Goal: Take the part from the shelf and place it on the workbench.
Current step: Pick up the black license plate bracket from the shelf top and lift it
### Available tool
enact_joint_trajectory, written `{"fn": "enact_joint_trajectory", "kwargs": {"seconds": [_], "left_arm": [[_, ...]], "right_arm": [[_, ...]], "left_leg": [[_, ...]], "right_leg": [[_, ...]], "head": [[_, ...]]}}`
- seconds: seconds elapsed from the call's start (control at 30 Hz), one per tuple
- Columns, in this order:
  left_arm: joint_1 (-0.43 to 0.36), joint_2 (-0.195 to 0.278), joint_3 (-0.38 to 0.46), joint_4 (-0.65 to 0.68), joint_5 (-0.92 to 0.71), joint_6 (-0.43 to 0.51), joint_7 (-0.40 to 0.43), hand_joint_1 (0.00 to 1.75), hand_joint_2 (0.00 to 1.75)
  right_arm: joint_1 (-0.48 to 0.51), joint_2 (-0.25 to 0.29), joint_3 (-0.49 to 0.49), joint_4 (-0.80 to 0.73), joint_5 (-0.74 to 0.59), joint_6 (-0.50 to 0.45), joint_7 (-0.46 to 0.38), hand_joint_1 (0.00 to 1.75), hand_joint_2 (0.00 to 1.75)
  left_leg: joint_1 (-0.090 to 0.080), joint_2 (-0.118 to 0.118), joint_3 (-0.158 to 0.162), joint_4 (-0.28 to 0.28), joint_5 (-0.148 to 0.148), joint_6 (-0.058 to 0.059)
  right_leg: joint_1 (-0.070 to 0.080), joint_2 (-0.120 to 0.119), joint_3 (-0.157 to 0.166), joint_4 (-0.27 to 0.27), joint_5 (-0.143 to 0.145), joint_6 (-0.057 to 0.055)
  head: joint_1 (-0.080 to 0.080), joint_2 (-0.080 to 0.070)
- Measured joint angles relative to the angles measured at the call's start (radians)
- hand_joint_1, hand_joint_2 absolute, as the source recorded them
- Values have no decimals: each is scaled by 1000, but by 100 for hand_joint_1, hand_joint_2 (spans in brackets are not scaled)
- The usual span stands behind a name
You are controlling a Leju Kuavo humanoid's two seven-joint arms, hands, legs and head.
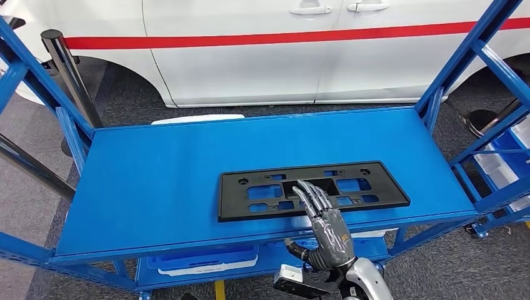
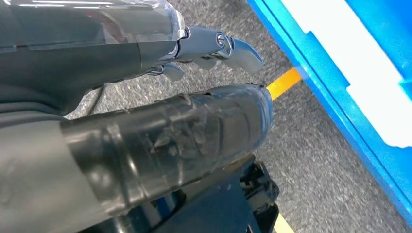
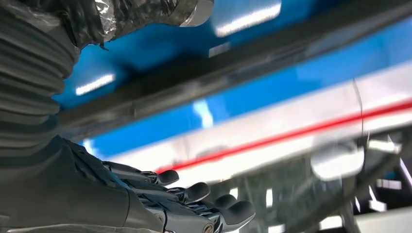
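The part (image 1: 369, 184) is a flat black plastic plate with several cut-outs, lying lengthwise near the front edge of the blue shelf top (image 1: 156, 169). My right hand (image 1: 328, 228) reaches in from below, its fingers spread and stretched out over the plate's middle front, thumb hanging below the shelf edge. It grips nothing. In the right wrist view the part (image 3: 194, 82) is a blurred dark band just beyond my right hand (image 3: 97, 194). My left hand (image 2: 121, 63) hangs over the grey floor, fingers loosely extended and empty.
A white car with a red stripe (image 1: 281, 50) stands close behind the shelf. Blue uprights (image 1: 462, 62) frame both ends. A lower shelf holds a blue crate (image 1: 206, 259). Bins (image 1: 506, 162) sit at the right, a dark post (image 1: 69, 69) at the left.
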Motion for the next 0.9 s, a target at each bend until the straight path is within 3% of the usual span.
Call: {"fn": "enact_joint_trajectory", "kwargs": {"seconds": [0.03, 0.07, 0.1, 0.17, 0.2, 0.27, 0.37, 0.43, 0.5, 0.57, 0.6, 0.63, 0.67, 0.73, 0.9], "left_arm": [[0, 0, 0, 0, 0, 3, 1, 0, 0], [0, -1, 0, 0, 0, 7, 3, 0, 0], [0, -1, 0, 0, -1, 11, 4, 0, 0], [0, -2, 0, 0, -1, 14, 7, 0, 0], [0, -3, 0, 0, -2, 14, 8, 0, 0], [-2, -4, 0, 0, -2, 14, 9, 0, 0], [-3, -4, 0, 0, -1, 15, 10, 0, 0], [-3, -4, 0, 0, -1, 15, 11, 0, 0], [-2, -4, 0, 0, 0, 16, 11, 0, 0], [0, -4, 0, 0, 0, 16, 11, 0, 0], [2, -4, 0, 0, 0, 16, 12, 0, 0], [2, -4, 0, 0, 0, 16, 12, 0, 0], [2, -4, 0, 0, 0, 16, 12, 0, 0], [-1, -4, 0, 0, 0, 16, 12, 0, 0], [2, -4, 0, 0, -2, 15, 15, 0, 0]], "right_arm": [[3, -6, 0, 0, -5, 18, 2, 0, 175], [5, -14, 0, 0, -10, 34, 2, 0, 175], [6, -22, 0, 0, -13, 50, 3, 0, 175], [4, -41, 0, 0, -19, 85, 5, 0, 175], [1, -50, 0, 1, -21, 102, 6, 0, 175], [-4, -70, 0, 1, -25, 129, 11, 0, 175], [-7, -102, -2, 2, -29, 159, 22, 0, 175], [-12, -123, -7, 2, -32, 174, 33, 0, 175], [-15, -143, -12, 2, -34, 183, 42, 0, 175], [-15, -159, -16, 3, -34, 188, 48, 0, 175], [-15, -166, -18, 3, -33, 189, 52, 0, 175], [-15, -173, -21, 3, -32, 190, 56, 0, 175], [-15, -179, -25, 3, -30, 191, 61, 0, 175], [-16, -196, -37, 2, -26, 199, 72, 0, 175], [-26, -254, -67, -6, -31, 238, 80, 0, 175]], "left_leg": [[-1, 0, 1, 0, -2, 1], [-1, -1, 3, 0, -4, 2], [-2, -2, 6, 0, -6, 2], [-2, -3, 15, 0, -11, 1], [-4, -4, 18, 1, -14, -2], [-6, -4, 20, 0, -17, -9], [-7, -3, 22, 1, -25, -23], [-8, -2, 0, 57, -64, -30], [-6, -1, -55, 177, -125, -35], [-5, -1, -97, 262, -148, -38], [-5, -1, -95, 256, -132, -39], [-5, -1, -75, 212, -100, -38], [-5, -1, -43, 144, -64, -35], [-7, -1, 10, 35, -26, -27], [-7, -2, 26, -5, -16, -2]], "right_leg": [[-1, 0, -27, 43, -8, 2], [-1, 0, -38, 54, 2, 1], [-1, 0, -30, 27, 30, 0], [1, 0, 29, -107, 106, -9], [4, 0, 59, -171, 131, -14], [10, 1, 85, -229, 141, -20], [8, 1, 95, -243, 144, -31], [2, -2, 105, -257, 149, -42], [4, -5, 108, -258, 148, -47], [6, -6, 108, -255, 146, -49], [6, -6, 108, -253, 145, -49], [6, -5, 108, -250, 143, -48], [5, -4, 108, -246, 139, -46], [8, -3, 106, -235, 132, -38], [6, -3, 98, -216, 119, -15]], "head": [[0, 0], [0, 0], [0, 0], [0, 0], [0, 0], [0, 0], [0, 0], [-1, 0], [-2, 0], [-2, 0], [-2, 0], [-2, 0], [-2, 0], [-2, 0], [0, 0]]}}
